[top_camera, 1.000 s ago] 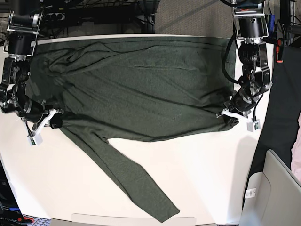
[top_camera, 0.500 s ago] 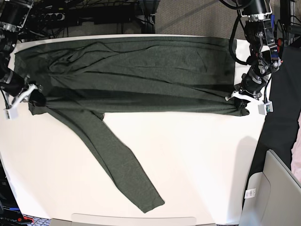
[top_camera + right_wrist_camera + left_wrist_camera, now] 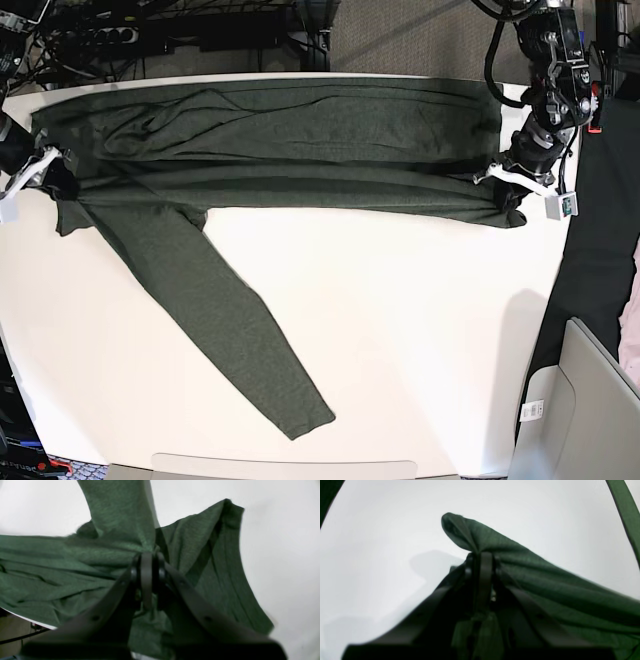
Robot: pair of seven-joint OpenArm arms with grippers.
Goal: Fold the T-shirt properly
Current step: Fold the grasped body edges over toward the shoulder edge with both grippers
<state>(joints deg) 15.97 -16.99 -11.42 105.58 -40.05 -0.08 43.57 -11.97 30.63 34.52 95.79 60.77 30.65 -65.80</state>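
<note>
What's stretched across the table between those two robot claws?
The T-shirt spans the whole stretch, one end pinched in the left end effector, the other in the right end effector. One sleeve trails toward the near table edge. The base view shows it.

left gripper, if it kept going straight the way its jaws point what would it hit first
The bunched fold of the T-shirt pinched in the left gripper sits right ahead of its tips. Past that lies only the bare white table, though depth is hard to judge.

One T-shirt, two hands.
</note>
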